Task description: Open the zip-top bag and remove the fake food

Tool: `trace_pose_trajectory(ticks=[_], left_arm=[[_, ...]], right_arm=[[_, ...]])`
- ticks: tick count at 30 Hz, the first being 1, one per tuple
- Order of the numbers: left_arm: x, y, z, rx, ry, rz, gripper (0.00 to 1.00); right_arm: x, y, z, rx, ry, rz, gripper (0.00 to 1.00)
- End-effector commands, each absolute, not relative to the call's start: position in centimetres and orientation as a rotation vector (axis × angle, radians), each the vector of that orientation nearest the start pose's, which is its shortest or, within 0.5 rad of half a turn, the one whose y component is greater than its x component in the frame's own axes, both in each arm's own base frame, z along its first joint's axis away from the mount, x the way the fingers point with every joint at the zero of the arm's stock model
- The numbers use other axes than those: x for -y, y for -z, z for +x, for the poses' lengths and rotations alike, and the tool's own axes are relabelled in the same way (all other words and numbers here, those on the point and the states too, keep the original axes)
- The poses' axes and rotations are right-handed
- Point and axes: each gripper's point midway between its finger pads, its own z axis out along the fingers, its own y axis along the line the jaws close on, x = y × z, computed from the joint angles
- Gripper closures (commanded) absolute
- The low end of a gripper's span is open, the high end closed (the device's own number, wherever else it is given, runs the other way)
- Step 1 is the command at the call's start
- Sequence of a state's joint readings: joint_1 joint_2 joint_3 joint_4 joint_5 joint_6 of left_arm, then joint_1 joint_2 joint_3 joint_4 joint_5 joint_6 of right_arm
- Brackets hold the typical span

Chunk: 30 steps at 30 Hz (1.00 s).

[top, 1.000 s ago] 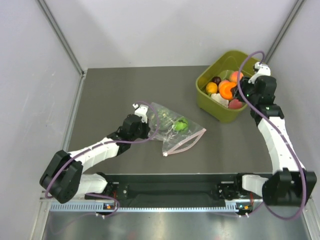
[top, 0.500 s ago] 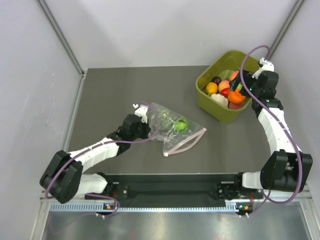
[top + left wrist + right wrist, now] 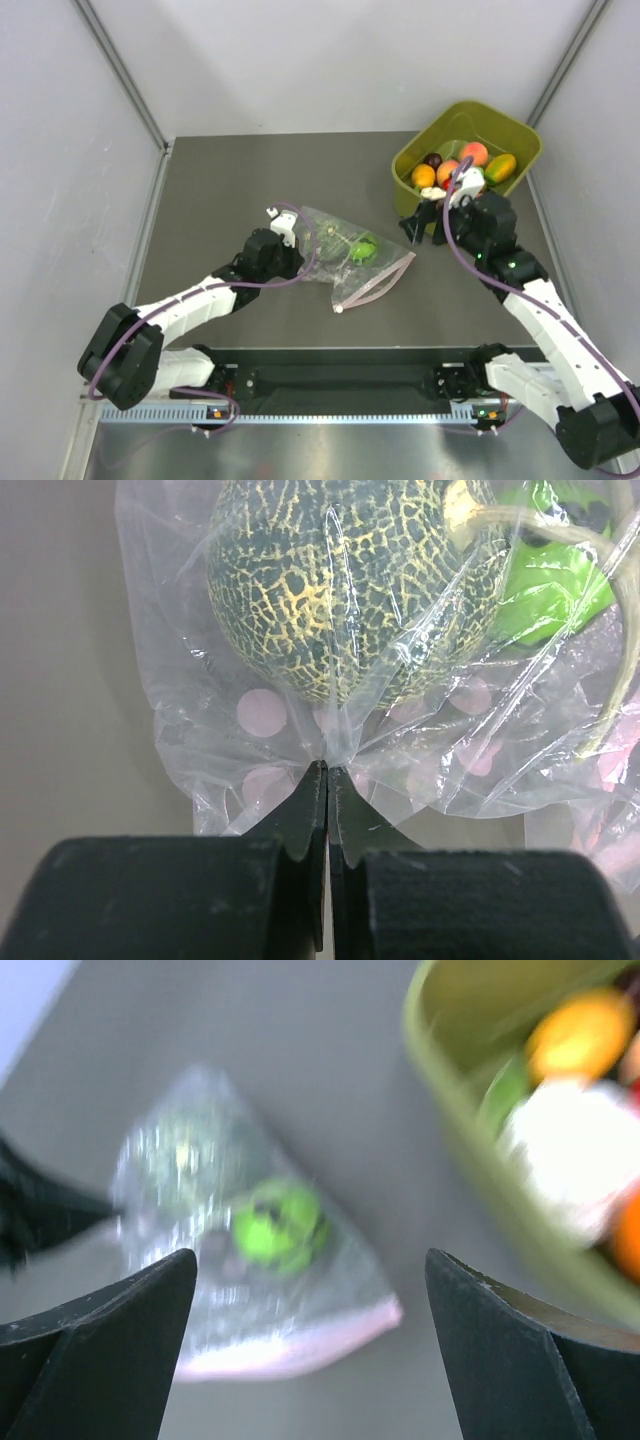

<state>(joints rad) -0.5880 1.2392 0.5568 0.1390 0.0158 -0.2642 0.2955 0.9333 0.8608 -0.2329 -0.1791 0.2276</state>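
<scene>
- Moved: we log the right gripper (image 3: 424,222) as having left the olive-green tub (image 3: 530,150) at the upper right of the top view. It now sits down and left of the tub, between it and the bag, with its jaws spread wide and nothing held.
- Unmoved: the left gripper (image 3: 288,248) and the zip-top bag (image 3: 345,268) hold their earlier spot at centre frame.
- Left gripper (image 3: 327,770): jaws pressed together, pinching a gathered fold of the bag's (image 3: 200,730) closed end, opposite the pink zip strip (image 3: 375,280). We judge this pins the bag in place while the other arm reaches in.
- Fake food still bagged: one bright green piece (image 3: 362,250) and one dark netted, melon-like piece (image 3: 350,580), touching each other.
- Fake food already out: several orange, yellow and red pieces lie in the tub.
- Right wrist view: blurred. The bag (image 3: 190,1250) lies centre-left between the open fingers, zip edge lowermost, so we judge the approach is aimed at the mouth.
- Bag mouth: we cannot tell whether it is parted.
</scene>
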Motion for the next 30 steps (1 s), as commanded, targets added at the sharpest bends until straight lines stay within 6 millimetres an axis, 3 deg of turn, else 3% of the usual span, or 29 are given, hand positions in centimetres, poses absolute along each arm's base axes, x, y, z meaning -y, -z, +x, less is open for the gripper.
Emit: trace_pose_trajectory(ticks=[1, 7, 12, 18, 23, 30], left_arm=[[21.3, -10.5, 29.0, -2.076, 0.568, 0.346, 1.0], [21.5, -10.6, 29.0, -2.077, 0.578, 0.35, 1.0], [21.6, -10.3, 29.0, -2.085, 0.582, 0.355, 1.0], [21.9, -10.2, 28.8, -2.082, 0.602, 0.369, 1.0], [22.3, -10.2, 28.6, -2.079, 0.629, 0.391, 1.0], [23.3, -10.6, 27.9, -2.062, 0.704, 0.445, 1.0]], right_arm=[[-15.4, -21.3, 26.7, -2.032, -0.596, -0.267, 0.06], [-17.5, -15.7, 21.0, -2.208, -0.692, -0.371, 0.24], [-18.7, -12.6, 19.2, -2.275, -0.699, -0.395, 0.29], [-20.2, -9.9, 19.6, -2.294, -0.707, -0.392, 0.3], [-21.6, -8.6, 21.5, -2.27, -0.7, -0.368, 0.3], [-22.8, -8.9, 23.9, -2.144, -0.728, -0.286, 0.28]])
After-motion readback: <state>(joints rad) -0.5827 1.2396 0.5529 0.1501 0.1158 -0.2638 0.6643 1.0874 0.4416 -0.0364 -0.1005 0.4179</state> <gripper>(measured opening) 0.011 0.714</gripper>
